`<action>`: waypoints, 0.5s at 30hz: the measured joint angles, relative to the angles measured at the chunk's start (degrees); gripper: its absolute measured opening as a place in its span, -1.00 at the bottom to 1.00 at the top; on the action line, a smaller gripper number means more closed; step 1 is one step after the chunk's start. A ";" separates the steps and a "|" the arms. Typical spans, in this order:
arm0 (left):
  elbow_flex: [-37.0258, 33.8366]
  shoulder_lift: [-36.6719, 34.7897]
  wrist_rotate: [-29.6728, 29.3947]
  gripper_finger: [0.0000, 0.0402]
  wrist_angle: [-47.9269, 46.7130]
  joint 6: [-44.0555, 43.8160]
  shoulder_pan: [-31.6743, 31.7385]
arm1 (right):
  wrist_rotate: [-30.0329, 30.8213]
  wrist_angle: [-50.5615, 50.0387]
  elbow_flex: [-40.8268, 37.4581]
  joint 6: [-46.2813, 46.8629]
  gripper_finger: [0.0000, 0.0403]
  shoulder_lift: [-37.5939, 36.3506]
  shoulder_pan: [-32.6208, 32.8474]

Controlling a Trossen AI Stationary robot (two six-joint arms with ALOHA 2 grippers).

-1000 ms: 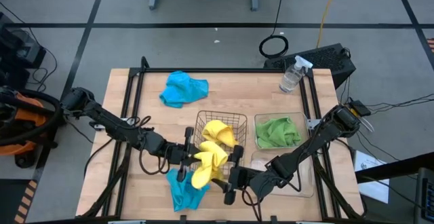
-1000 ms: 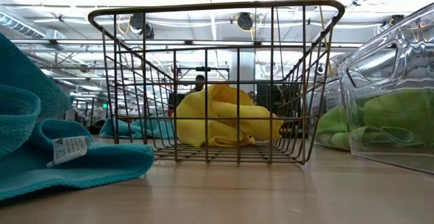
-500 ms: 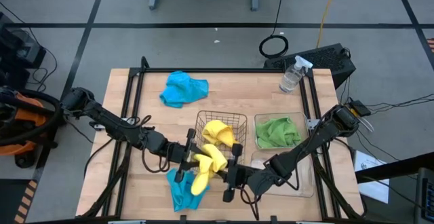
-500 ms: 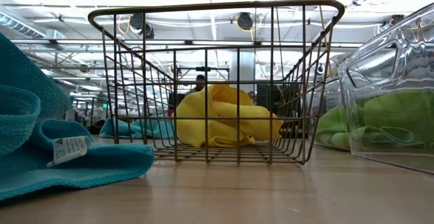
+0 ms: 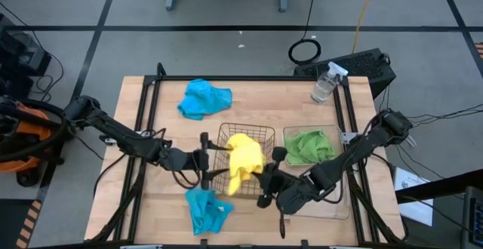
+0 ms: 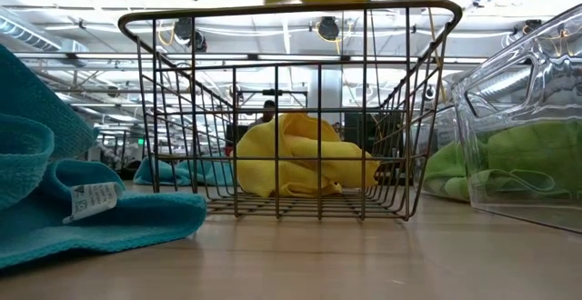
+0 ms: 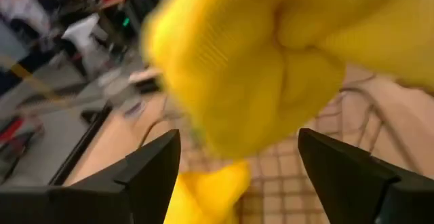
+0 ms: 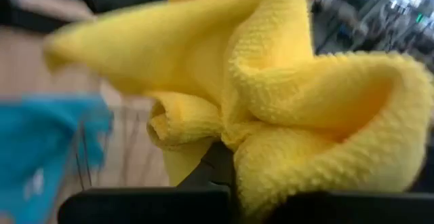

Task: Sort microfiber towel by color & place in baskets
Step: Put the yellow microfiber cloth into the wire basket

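My right hand (image 5: 262, 179) grips a yellow towel (image 5: 243, 161), holding it over the wire basket (image 5: 256, 133), where another yellow towel (image 6: 300, 155) lies. My left hand (image 5: 205, 162) hovers beside it, fingers (image 7: 152, 166) spread wide, touching nothing that I can see.

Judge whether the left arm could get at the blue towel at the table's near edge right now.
Probably yes: the left gripper is open and empty beside the yellow towel over the wire basket; the blue towel itself lies uncovered.
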 joint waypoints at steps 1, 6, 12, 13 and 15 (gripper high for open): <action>0.01 -0.36 -0.82 0.52 -1.59 -0.79 0.00 | -0.73 -3.29 -0.01 2.21 -0.97 -0.48 -0.10; -0.05 -1.44 -4.63 0.52 -6.39 -2.45 -0.02 | -8.45 -12.21 -0.01 7.11 -0.96 -1.78 -2.14; -0.03 -1.41 -15.15 0.53 -6.32 -0.51 1.02 | -23.61 -12.66 -0.01 4.46 -0.96 1.25 -8.18; -0.03 -1.41 -16.83 0.53 -6.38 -0.14 1.61 | -25.39 -12.76 -0.01 4.37 -0.96 2.09 -9.08; -0.03 -1.41 -19.02 0.53 -6.41 0.66 3.22 | -28.40 -12.82 -0.01 3.69 -0.95 3.64 -10.67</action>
